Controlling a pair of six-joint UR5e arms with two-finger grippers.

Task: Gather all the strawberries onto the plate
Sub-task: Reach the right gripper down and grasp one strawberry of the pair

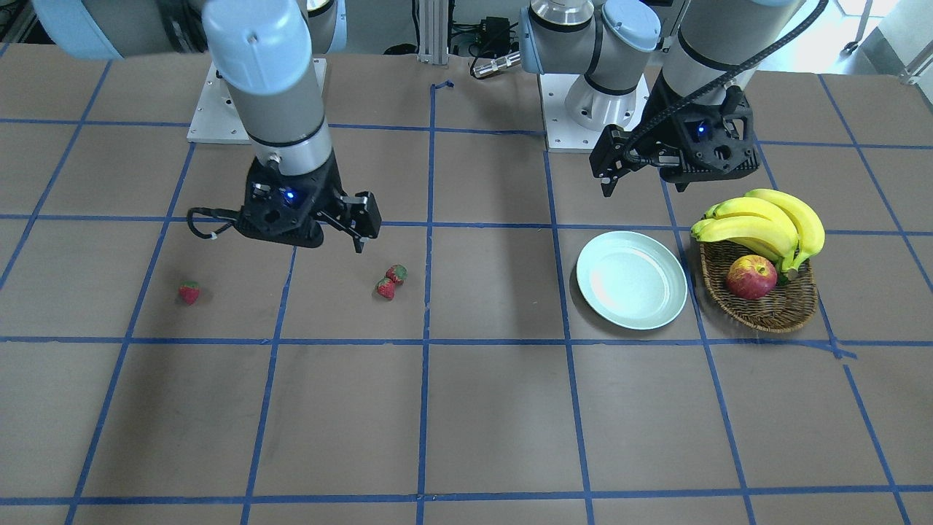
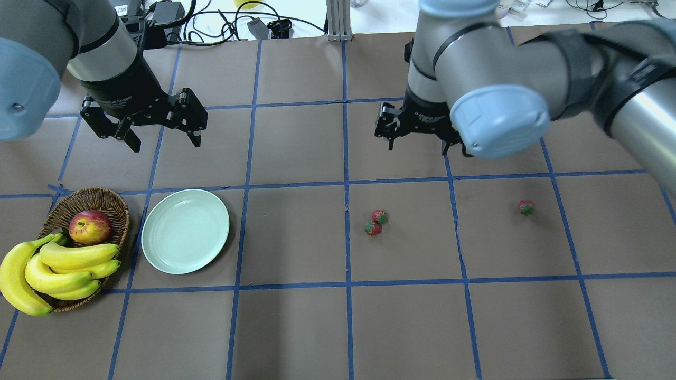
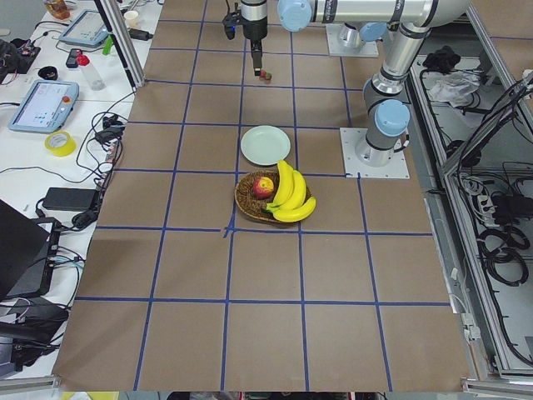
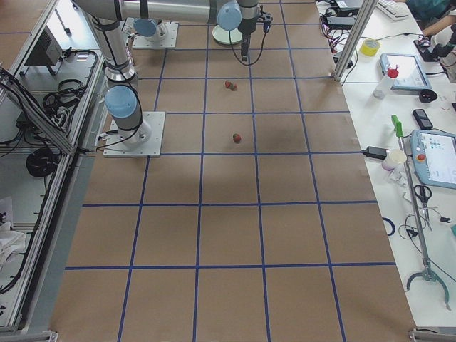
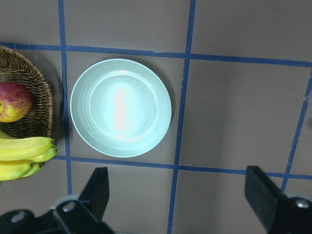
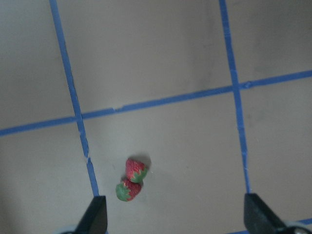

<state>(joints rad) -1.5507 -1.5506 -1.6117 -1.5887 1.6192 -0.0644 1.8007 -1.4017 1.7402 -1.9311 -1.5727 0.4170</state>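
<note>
Right fingers: the right gripper point(image 6: 175, 219) has its fingers spread wide with nothing between them, and it hangs above the table.
Left fingers: the left gripper point(image 5: 179, 195) is also spread wide and empty, hanging over bare table just beside the plate point(image 5: 121, 107).
Nearest berries: two strawberries touch each other, one point(image 6: 136, 169) and the other point(image 6: 128, 190). In the right wrist view they sit off-centre, close to one finger.
Third berry: a lone strawberry point(image 2: 526, 207) lies well apart from the pair, further out on the right arm's side.
Plate: it is empty, on the left arm's side and well apart from all three berries.
Step in hand: probably the right arm lining up over the pair for a first pick. No berry is collected yet.
Centring: shift until one berry, not the pair, lies midway between the fingers.
Approach: turn the wrist so the fingers close across the line joining the two berries. That way neither pad comes down on the neighbour or knocks it away.
Grip: descend straight and low, then close gently, as the berries look small, rounded and likely to roll or squirt out.
Carry: lift clear before travelling, and release low over the plate's middle.
Keep clear of: the wicker basket point(image 2: 113, 203) holding the apple point(image 2: 90, 226) and the bananas point(image 2: 63, 264), which touches the plate's edge or nearly so.
</note>
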